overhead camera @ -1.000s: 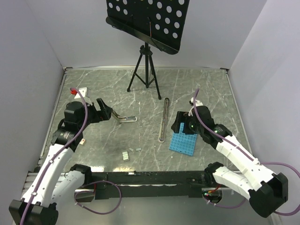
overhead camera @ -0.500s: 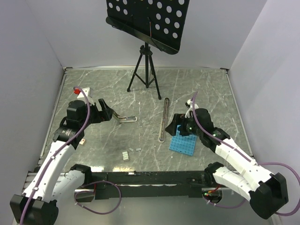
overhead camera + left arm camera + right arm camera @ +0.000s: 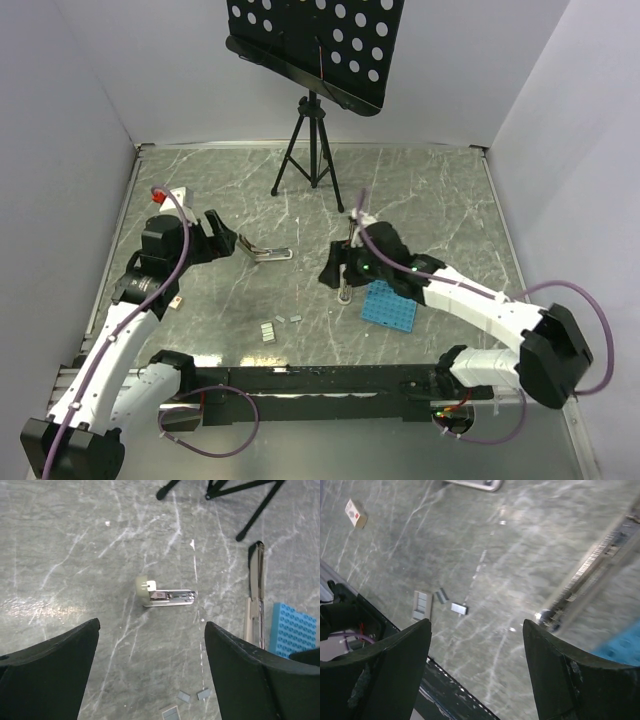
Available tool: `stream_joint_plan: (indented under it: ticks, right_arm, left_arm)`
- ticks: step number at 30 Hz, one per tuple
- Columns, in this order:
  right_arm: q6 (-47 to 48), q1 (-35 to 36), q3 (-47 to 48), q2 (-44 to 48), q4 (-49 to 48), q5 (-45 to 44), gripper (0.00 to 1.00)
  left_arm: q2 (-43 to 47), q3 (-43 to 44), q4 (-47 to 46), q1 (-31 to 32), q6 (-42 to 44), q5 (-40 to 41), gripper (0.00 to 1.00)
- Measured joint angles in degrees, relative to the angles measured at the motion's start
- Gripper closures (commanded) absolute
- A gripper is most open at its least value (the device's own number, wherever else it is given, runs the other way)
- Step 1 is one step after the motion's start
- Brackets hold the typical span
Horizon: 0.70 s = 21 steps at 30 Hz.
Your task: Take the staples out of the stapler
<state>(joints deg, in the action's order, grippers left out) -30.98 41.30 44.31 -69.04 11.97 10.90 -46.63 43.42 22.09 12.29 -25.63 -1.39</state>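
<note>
The stapler (image 3: pixel 268 254) lies flat on the table, silvery with a pale end, just right of my left gripper (image 3: pixel 225 243). That gripper is open and empty. In the left wrist view the stapler (image 3: pixel 167 595) lies ahead of the open gripper (image 3: pixel 151 625). The staples (image 3: pixel 268 330) lie loose near the front edge, and show in the left wrist view (image 3: pixel 185 696) and the right wrist view (image 3: pixel 421 605). My right gripper (image 3: pixel 333 270) hovers open and empty over the table's middle (image 3: pixel 477 625), right of the staples.
Another long stapler, opened out straight, lies right of centre, its near end under my right arm. A blue perforated plate (image 3: pixel 390 303) lies beside it. A tripod stand (image 3: pixel 312 150) stands at the back. A small box (image 3: pixel 175 301) lies at the left.
My right arm has swung left, from above the blue plate to above the long stapler's near end and the table's middle. My left arm has barely moved.
</note>
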Motion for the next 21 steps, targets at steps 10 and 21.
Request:
stream_joint_plan:
  ticks: [10, 21]
  right_arm:
    - [-5.8, 16.2, 3.1, -13.4, -6.3, -2.7, 0.23]
    - [1.8, 23.0, 16.2, -25.3, 0.4, -8.0, 0.27]
  left_arm:
    - [0.0, 3.3, 4.2, -0.5, -3.9, 14.4, 0.01]
    - [16.7, 2.3, 3.1, -0.6, -5.3, 24.9, 0.03]
